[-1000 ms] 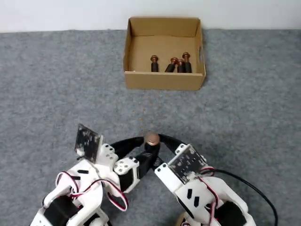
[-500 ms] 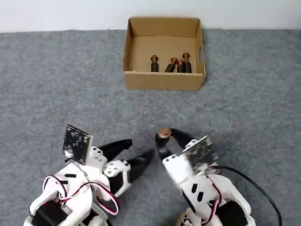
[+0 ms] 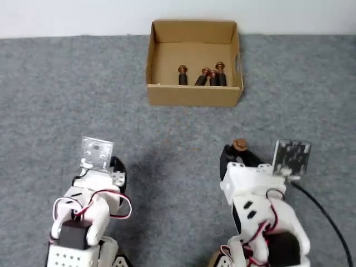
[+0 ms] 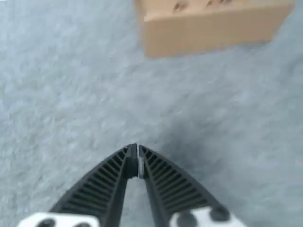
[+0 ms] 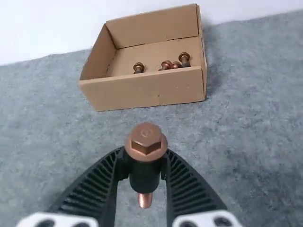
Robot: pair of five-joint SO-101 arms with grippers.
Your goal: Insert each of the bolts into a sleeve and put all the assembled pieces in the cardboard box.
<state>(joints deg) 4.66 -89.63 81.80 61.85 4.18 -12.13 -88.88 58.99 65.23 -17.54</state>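
My right gripper is shut on an assembled piece, a copper bolt sitting in a black sleeve, held upright above the grey carpet. In the high view that assembled piece sits at the tip of the right gripper, well short of the cardboard box. Several assembled pieces lie inside the cardboard box along its near wall. My left gripper is shut with nothing in it, low over the carpet at the left.
Grey carpet covers the table, with a white wall behind the box. A black cable trails from the right arm at the lower right.
The two arms have drawn apart. My left gripper pulled back to the left and shut empty. My right gripper carried the assembled piece to the right and slightly toward the box.
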